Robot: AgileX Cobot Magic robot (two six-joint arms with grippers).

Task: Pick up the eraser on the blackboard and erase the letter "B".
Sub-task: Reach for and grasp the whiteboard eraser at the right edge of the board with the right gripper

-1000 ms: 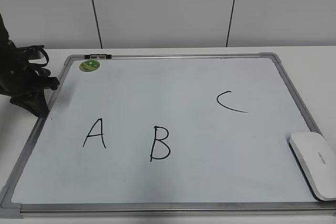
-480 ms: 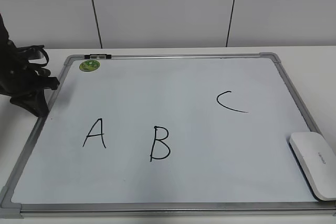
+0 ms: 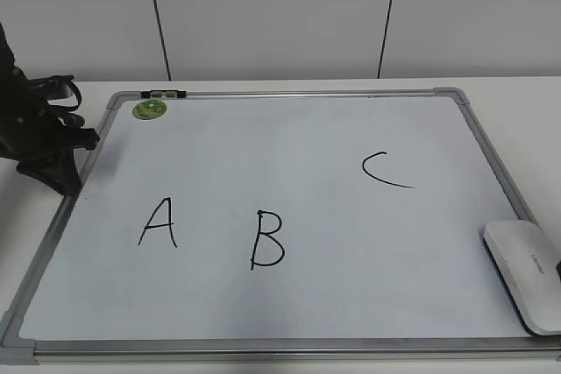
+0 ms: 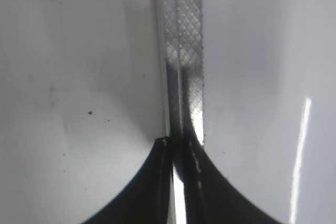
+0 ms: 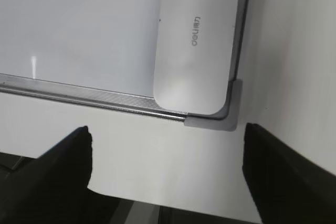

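Your eraser lies at the blackboard's lower-right corner, smooth, stiff, probably light and slippery: grip across its long sides. Right gripper hangs spread wide nearby; left gripper's fingers are pressed together, frame left.

Exterior camera slants down across the whole blackboard. My left wrist view stares close down at its frame; my right wrist shares the eraser, lower-right corner.

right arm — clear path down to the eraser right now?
Probably yes. The right gripper is open and empty, its fingers straddling the view of the eraser, which lies uncovered in the blackboard corner with nothing between.
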